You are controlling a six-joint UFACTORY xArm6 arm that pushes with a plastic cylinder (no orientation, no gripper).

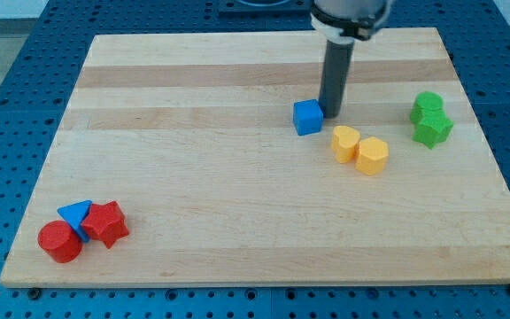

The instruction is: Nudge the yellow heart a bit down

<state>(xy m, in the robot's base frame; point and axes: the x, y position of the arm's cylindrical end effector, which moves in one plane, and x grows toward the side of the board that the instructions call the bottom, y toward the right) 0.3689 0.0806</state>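
dark rod's tip [333,114] touches the right side of the blue cube [307,117], just far-left of the yellow heart block [345,143]; no hand, so no grip state to tell.

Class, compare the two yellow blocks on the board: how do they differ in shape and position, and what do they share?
The yellow heart has a notched, lobed top; the yellow hexagonal block has a flat top with straight edges. The heart lies to the view's left and slightly higher, nearer my tip and the blue cube; the hexagonal block lies further off. Both are yellow, similar in size, and touching each other.
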